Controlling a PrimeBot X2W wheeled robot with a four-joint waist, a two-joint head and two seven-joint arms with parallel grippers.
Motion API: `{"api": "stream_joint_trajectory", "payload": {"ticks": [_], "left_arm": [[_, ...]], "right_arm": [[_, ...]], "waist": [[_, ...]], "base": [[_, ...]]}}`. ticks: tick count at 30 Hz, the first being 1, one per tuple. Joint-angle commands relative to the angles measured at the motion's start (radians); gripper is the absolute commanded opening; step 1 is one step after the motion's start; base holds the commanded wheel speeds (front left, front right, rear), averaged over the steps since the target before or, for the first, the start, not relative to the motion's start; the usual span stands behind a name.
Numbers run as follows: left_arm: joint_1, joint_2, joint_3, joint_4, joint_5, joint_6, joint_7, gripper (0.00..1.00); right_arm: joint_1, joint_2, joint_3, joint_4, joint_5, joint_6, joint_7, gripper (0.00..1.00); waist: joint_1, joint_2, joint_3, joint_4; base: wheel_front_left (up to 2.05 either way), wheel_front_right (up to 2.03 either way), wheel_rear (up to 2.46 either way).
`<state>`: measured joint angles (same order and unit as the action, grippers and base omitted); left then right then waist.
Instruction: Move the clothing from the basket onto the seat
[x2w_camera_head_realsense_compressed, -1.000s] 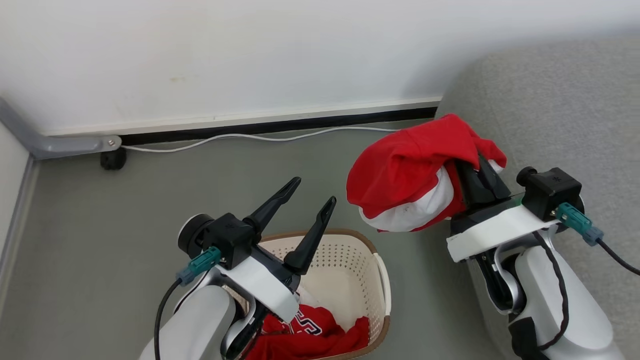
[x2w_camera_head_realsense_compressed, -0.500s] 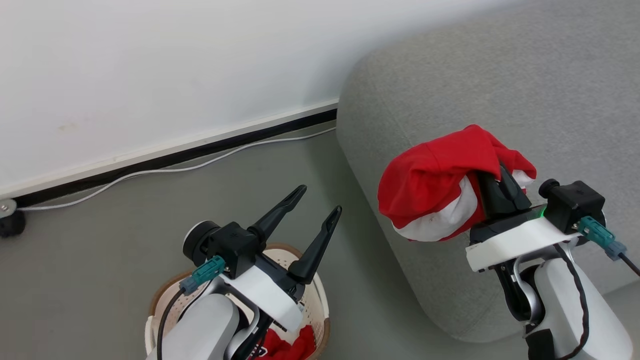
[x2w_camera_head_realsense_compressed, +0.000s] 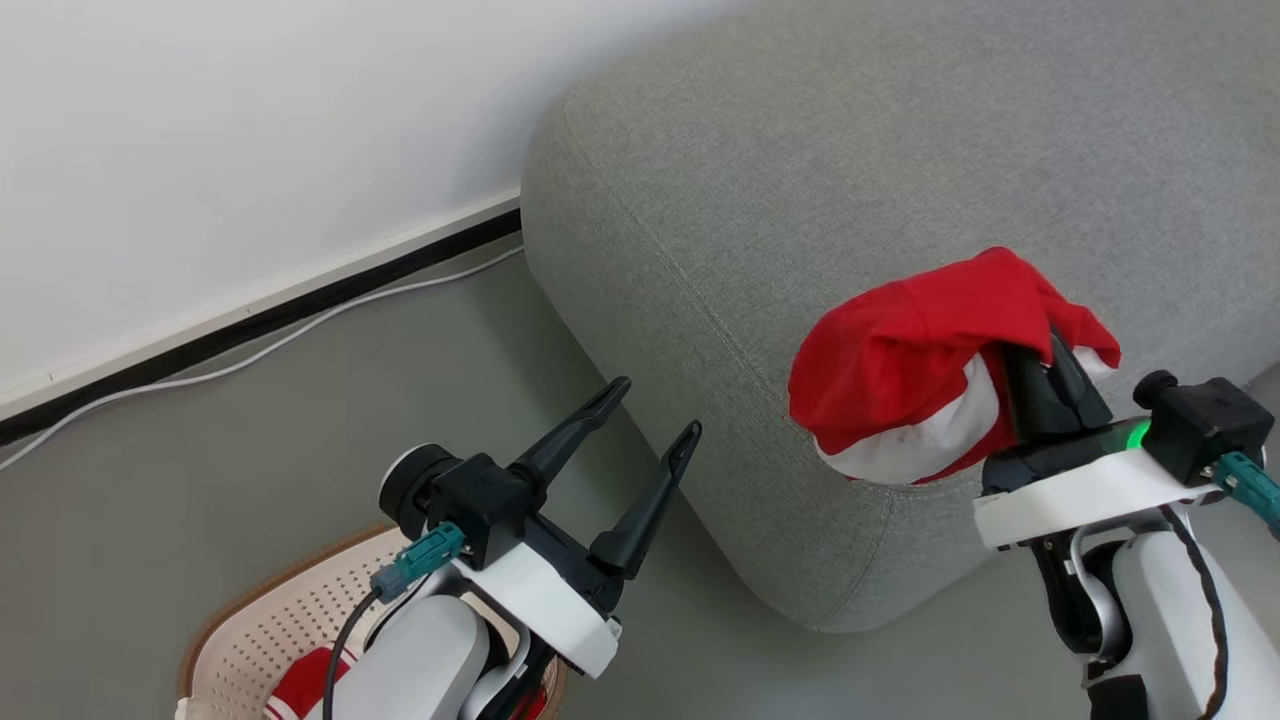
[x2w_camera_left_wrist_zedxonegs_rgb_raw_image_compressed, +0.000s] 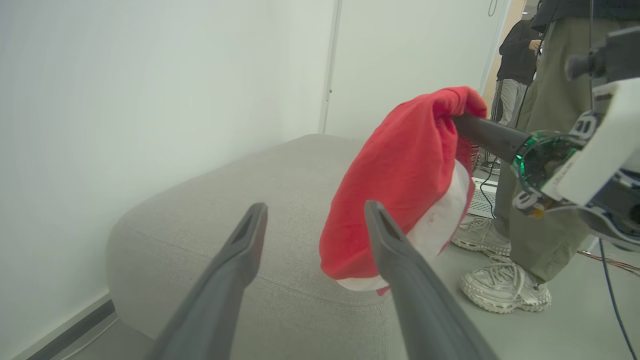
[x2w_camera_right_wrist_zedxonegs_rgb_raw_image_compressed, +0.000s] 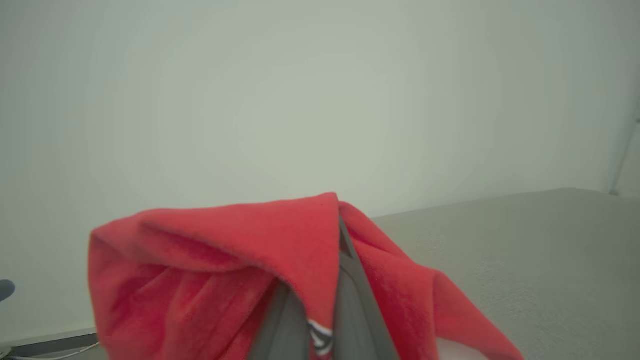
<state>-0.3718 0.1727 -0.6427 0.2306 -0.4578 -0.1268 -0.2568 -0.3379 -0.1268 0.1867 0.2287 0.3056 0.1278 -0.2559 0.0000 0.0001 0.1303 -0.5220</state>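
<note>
cloth, likely soft and light: the red sports garment with white trim (x2w_camera_head_realsense_compressed: 900, 350) hangs limp over the right gripper (x2w_camera_head_realsense_compressed: 1050, 375), jaws pinched together on a bunched fold, above the edge of the big grey fabric sofa (x2w_camera_head_realsense_compressed: 760, 180). left gripper (x2w_camera_head_realsense_compressed: 656, 407) spread wide, empty, near the cream perforated plastic basket (x2w_camera_head_realsense_compressed: 290, 610), where more red cloth (x2w_camera_head_realsense_compressed: 300, 690) lies; best pinch a thick fold there.
</note>
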Motion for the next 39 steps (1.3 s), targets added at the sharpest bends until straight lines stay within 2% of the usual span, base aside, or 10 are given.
{"api": "stream_joint_trajectory", "payload": {"ticks": [1,6,17,22,31,39], "left_arm": [[-0.022,0.015,0.023,-0.036,0.012,-0.004,-0.005,1.0],[-0.045,0.044,-0.029,-0.066,0.002,-0.004,-0.005,1.0],[-0.141,0.143,-0.136,-0.106,-0.016,-0.004,-0.005,1.0],[-0.184,0.181,-0.188,-0.117,-0.021,-0.004,-0.005,1.0],[-0.252,0.24,-0.248,-0.131,-0.032,-0.004,-0.005,1.0],[-0.285,0.283,-0.304,-0.137,-0.044,-0.004,-0.005,1.0]], "right_arm": [[-0.019,-0.01,0.0,-0.038,-0.01,0.003,-0.006,0.0],[-0.072,-0.035,-0.054,-0.03,-0.037,0.003,-0.006,0.0],[-0.293,-0.081,-0.287,0.037,-0.107,0.003,-0.006,0.0],[-0.406,-0.096,-0.378,0.098,-0.12,0.003,-0.006,0.0],[-0.587,-0.145,-0.498,0.232,-0.212,0.003,-0.006,0.0],[-0.803,-0.192,-0.769,0.389,-0.316,0.003,-0.005,0.0]], "waist": [[0.0,-0.0001,0.026,-0.008],[0.0,-0.0001,0.091,0.01],[0.0,-0.0001,0.299,0.07],[0.0,-0.0001,0.397,0.085],[0.0,-0.0001,0.537,0.11],[0.0,-0.0001,0.641,0.169]], "base": [[0.0,0.0,0.0],[0.0,0.0,0.0],[0.0,0.0,0.0],[0.0,0.0,0.0],[0.0,0.0,0.0],[0.0,0.0,0.0]]}}
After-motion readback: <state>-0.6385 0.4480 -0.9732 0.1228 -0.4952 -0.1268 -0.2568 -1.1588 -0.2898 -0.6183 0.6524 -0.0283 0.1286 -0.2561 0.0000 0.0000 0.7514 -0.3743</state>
